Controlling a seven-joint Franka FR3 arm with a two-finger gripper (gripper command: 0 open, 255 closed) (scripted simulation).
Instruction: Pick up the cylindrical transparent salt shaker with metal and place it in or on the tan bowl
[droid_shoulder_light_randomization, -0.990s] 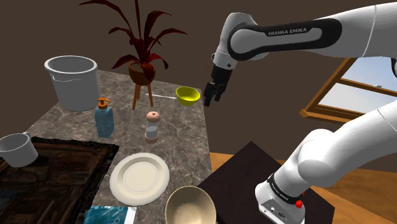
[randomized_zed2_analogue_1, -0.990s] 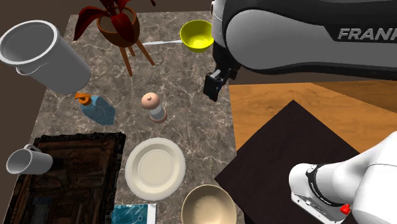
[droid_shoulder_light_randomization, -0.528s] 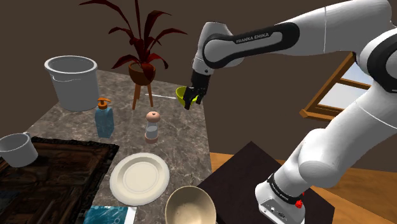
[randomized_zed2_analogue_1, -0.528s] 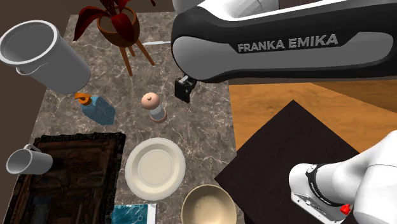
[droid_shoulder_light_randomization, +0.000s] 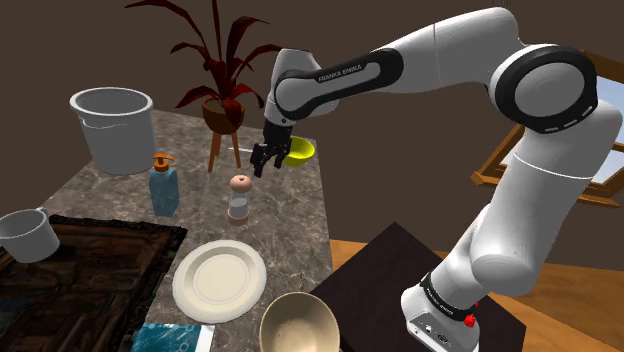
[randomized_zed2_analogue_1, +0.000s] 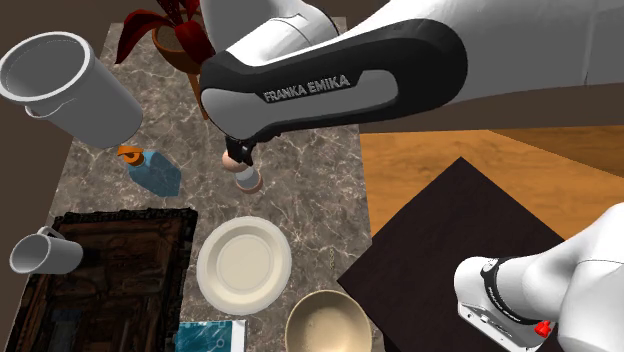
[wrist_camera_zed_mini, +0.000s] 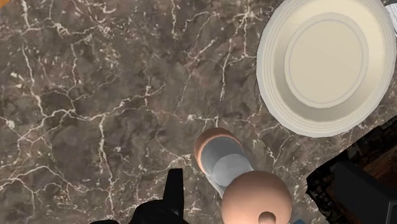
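Note:
The salt shaker (droid_shoulder_light_randomization: 239, 199) stands upright in the middle of the marble counter, a clear body under a rounded copper-toned cap (randomized_zed2_analogue_1: 246, 177). My gripper (droid_shoulder_light_randomization: 264, 163) hangs open just above it, a little toward the shoulder view's right, not touching it. In the wrist view one black finger (wrist_camera_zed_mini: 172, 196) shows beside the shaker (wrist_camera_zed_mini: 224, 167). In the second exterior view my arm covers most of the gripper (randomized_zed2_analogue_1: 240, 152). The tan bowl (droid_shoulder_light_randomization: 300, 297) sits empty at the counter's near edge (randomized_zed2_analogue_1: 330, 295).
A cream plate (droid_shoulder_light_randomization: 219, 281) lies between shaker and bowl. A yellow bowl (droid_shoulder_light_randomization: 298, 150), a potted plant (droid_shoulder_light_randomization: 225, 100), a grey bucket (droid_shoulder_light_randomization: 113, 128), a blue soap bottle (droid_shoulder_light_randomization: 164, 188), a mug (droid_shoulder_light_randomization: 28, 235) and a dark tray (droid_shoulder_light_randomization: 80, 280) share the counter.
My arm swung toward the shoulder view's left, from beyond the counter's edge past the yellow bowl to just above the shaker. Nothing on the counter moved.

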